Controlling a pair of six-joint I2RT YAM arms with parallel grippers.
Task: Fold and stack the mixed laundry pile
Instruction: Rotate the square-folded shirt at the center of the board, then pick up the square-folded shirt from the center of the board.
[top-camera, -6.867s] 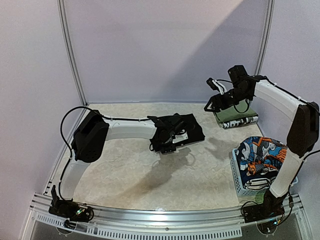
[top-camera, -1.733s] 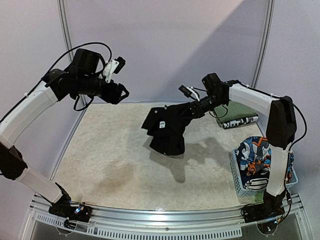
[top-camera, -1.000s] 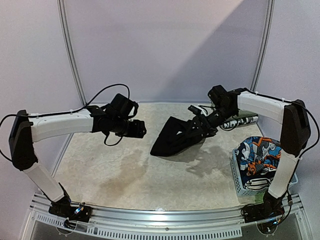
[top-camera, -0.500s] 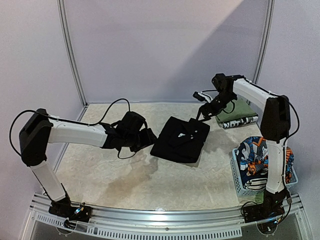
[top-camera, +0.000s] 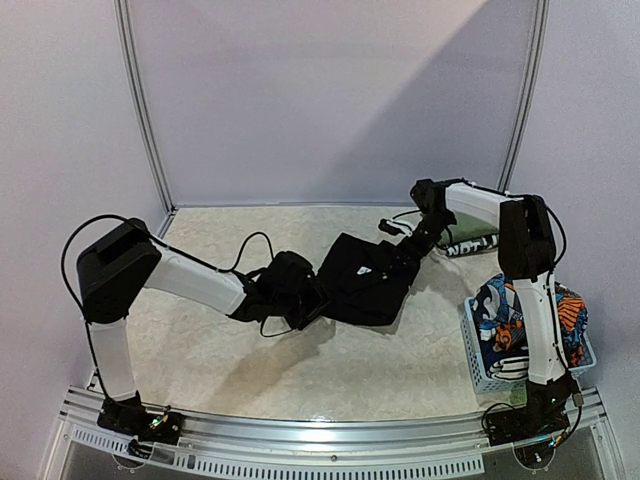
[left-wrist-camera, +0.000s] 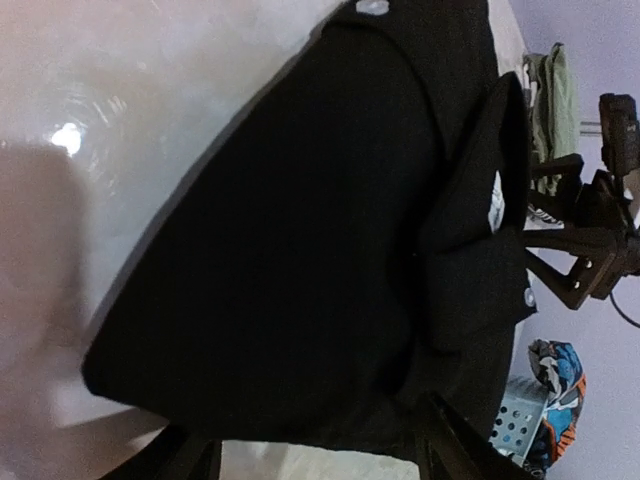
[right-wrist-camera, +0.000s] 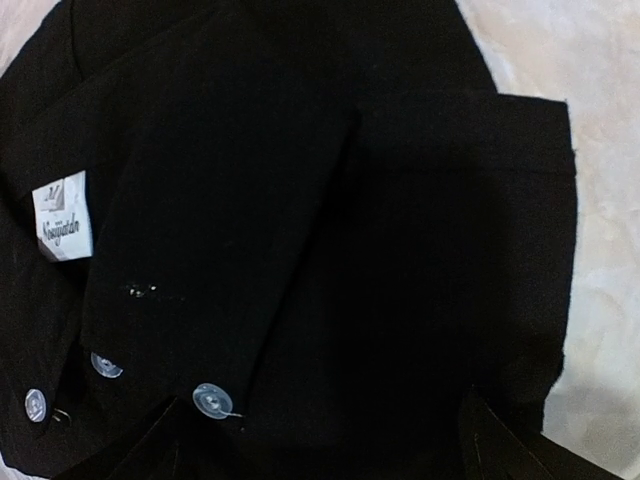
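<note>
Overhead view. Black shirt (top-camera: 365, 285): roughly folded, lying flat on the table (top-camera: 220, 350), about mid-table. Left gripper (top-camera: 318, 300): low at the shirt's near-left edge, arm stretched along the tabletop from the left. Right gripper (top-camera: 402, 246): at the shirt's far-right corner, arm reaching in from the right. Basket (top-camera: 482, 365): right of the shirt and nearer the arms' bases, apart from it. It holds a cartoon-print piece (top-camera: 525, 305), orange, blue and white, heaped above the rim. Olive cloth (top-camera: 478, 234): folded, right of the shirt on the far side, partly behind the right arm, with a black-and-white printed piece (top-camera: 468, 248) under it.

Left wrist view. Shirt fills most of the frame, one dark fold over another, with a white label (left-wrist-camera: 495, 205) at the collar. Left fingers (left-wrist-camera: 190, 462): spread wide, one at each side of the shirt's nearest edge, nothing pinched between them. Whether the tips touch the cloth cannot be told. Beyond the shirt: right gripper, its fingers parted at the far edge; olive cloth and basket farther off.

Right wrist view. Shirt seen from above, close up. Placket folded across it, clear buttons (right-wrist-camera: 212, 400) in a row at the lower left, the label just above them. Right fingers (right-wrist-camera: 495, 440): released, standing well apart over the shirt, holding nothing; contact with the cloth cannot be told. Bare table at the upper right, past the shirt's corner.
</note>
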